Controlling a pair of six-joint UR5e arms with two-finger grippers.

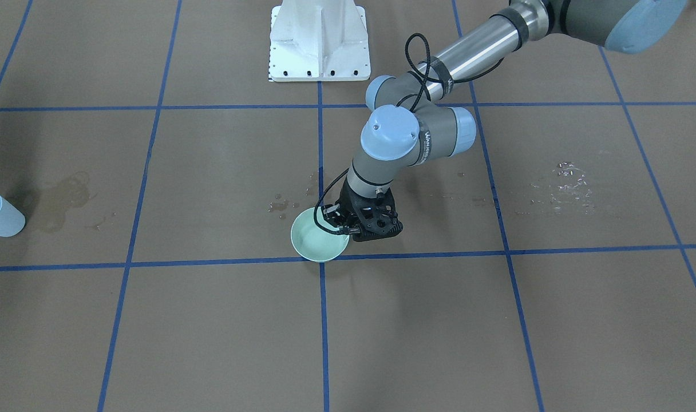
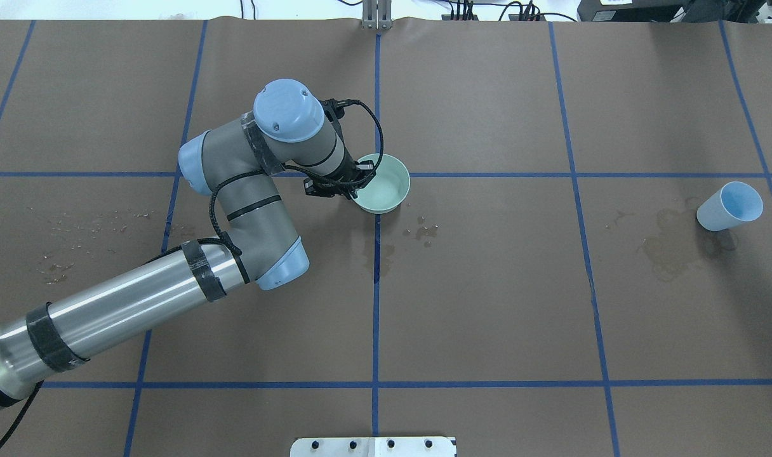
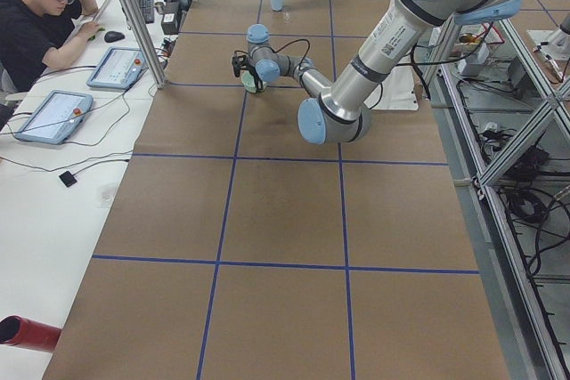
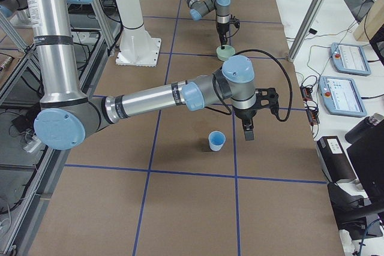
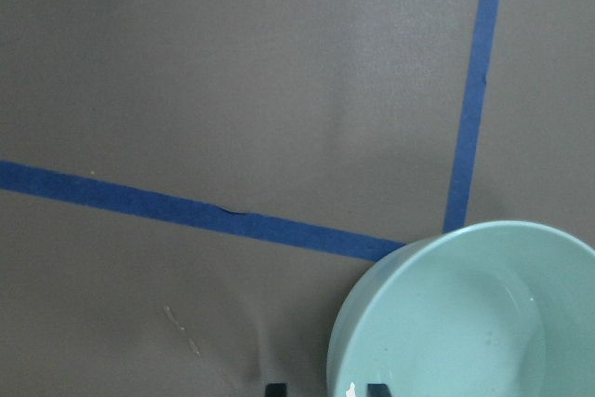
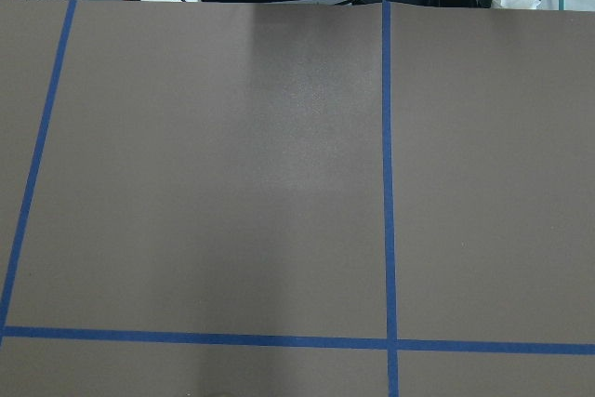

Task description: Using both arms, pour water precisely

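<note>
My left gripper sits narrow astride the left rim of the round mint-green bowl holding the water; if it pinches, I cannot tell. The pale blue plastic cup stands well apart, near the right gripper, state unclear.

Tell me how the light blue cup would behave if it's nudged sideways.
The light blue cup stands upright on a base narrower than its mouth, so it would probably tip rather than slide. Tapered like that, it would likely roll in a curve once down. It looks thin-walled, so probably light.
</note>
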